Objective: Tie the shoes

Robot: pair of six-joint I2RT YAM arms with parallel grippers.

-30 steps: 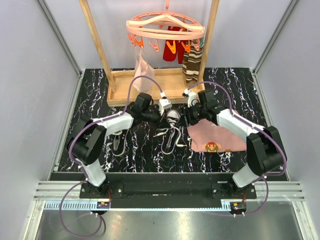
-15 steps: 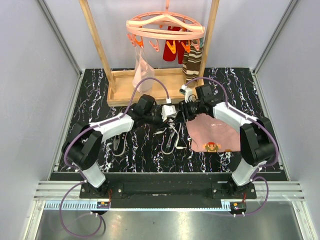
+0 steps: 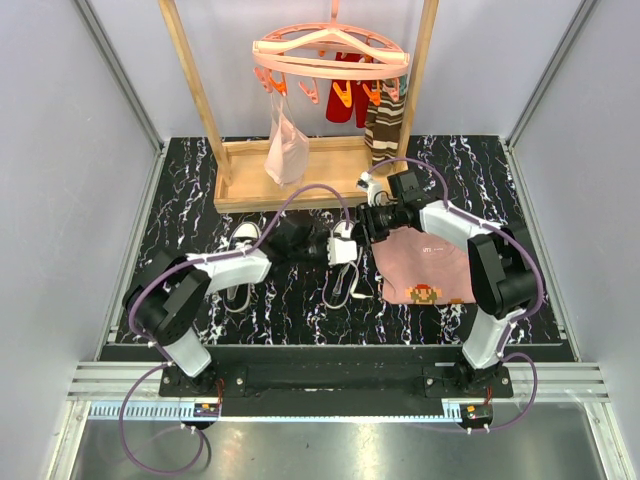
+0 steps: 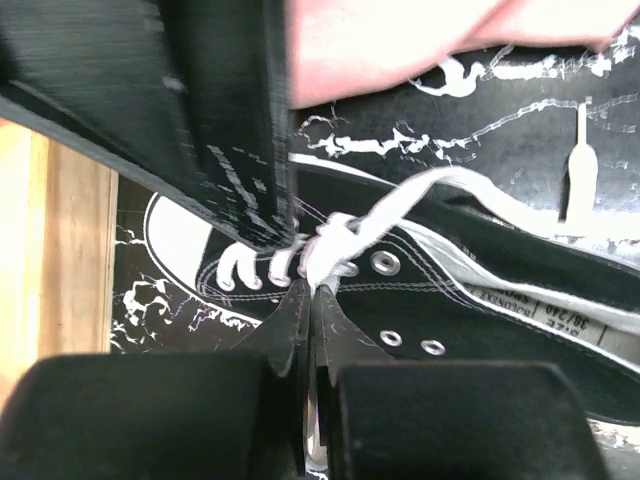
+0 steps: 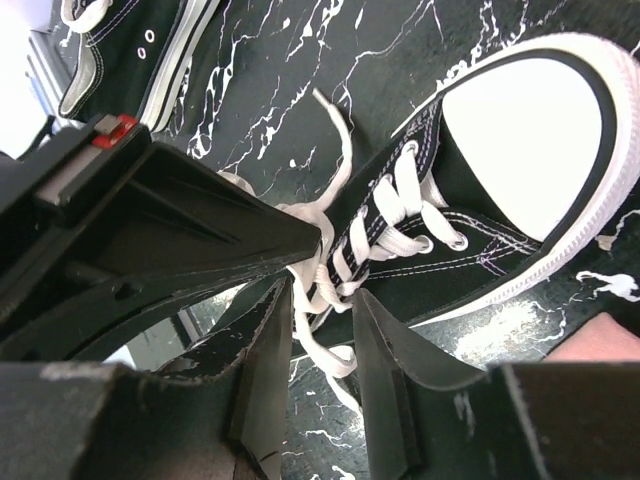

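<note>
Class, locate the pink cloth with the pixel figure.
Top view: the pink cloth lies right of centre on the table, beside the shoe, partly under the right arm.

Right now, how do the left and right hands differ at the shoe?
The left hand is shut, pinching a white lace; the right hand stands open, lace strands loose between its fingers. The left hand reaches the shoe from the left, the right hand from the right. Both work the laces of the same shoe, beside the pink cloth.
</note>
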